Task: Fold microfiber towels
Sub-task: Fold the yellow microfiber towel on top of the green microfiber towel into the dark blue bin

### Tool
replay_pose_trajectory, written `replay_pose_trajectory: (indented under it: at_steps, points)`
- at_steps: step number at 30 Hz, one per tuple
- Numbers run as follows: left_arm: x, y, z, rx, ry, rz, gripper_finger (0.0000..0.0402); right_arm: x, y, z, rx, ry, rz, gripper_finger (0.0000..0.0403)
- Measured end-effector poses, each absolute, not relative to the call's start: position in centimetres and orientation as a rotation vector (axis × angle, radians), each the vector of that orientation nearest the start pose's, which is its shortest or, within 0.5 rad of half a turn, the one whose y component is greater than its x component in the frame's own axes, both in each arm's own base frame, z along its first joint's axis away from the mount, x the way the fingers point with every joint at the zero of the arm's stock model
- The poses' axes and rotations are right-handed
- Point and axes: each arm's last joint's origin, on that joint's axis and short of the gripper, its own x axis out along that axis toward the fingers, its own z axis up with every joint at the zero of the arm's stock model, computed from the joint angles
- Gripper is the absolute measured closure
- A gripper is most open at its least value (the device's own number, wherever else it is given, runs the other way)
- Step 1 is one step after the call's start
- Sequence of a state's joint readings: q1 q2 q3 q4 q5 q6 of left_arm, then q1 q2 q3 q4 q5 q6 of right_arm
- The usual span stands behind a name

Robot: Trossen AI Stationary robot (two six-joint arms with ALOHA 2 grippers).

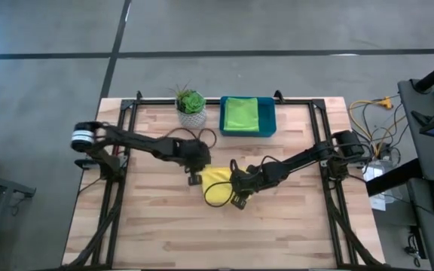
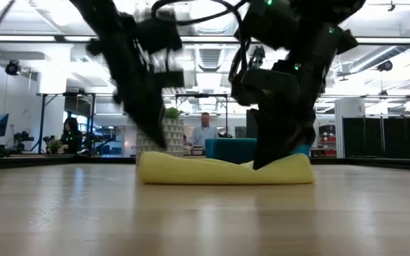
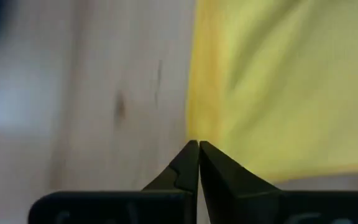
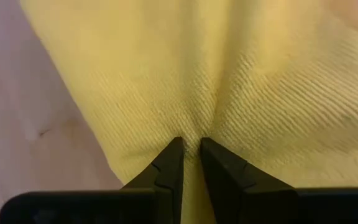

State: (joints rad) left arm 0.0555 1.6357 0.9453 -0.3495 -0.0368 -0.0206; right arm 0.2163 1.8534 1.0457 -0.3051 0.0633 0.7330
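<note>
Two grippers meet at the yellow towel (image 1: 217, 185). Wrist views show fingers: left gripper (image 3: 198, 147) pressed together at its edge, right gripper (image 4: 191, 144) pinching a fold. The towel lies bunched at the table's (image 1: 292, 226) centre, the tray (image 1: 268, 129) at 12 o'clock.

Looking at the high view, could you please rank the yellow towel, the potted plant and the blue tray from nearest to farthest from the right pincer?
From the right pincer, shut on a pinch of cloth:
1. Yellow towel: in its grip at mid-table, with the left pincer at its other edge.
2. Blue tray: at the far edge, holding a green towel.
3. Potted plant: at the far edge, on the left arm's side.
</note>
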Motion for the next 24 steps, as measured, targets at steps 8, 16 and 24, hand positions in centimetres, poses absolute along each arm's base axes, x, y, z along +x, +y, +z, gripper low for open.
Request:
replay_pose_trajectory:
  at_steps: [8, 16, 24]
  points:
    - [31.2, 0.1, 21.2, -0.126, 0.782, -0.183, 0.0402, 33.5, 5.7, 15.6, 0.424, 0.947, -0.441, 0.0350]
    - [32.4, -2.9, 17.2, -0.254, 0.912, -0.442, 0.0402, 33.5, 2.4, 14.2, 0.480, 1.001, -0.501, 0.0350]
    - [32.9, -3.2, 14.6, -0.418, 1.011, -0.489, 0.0402, 32.4, 1.7, 13.2, 0.471, 1.160, -0.538, 0.0350]
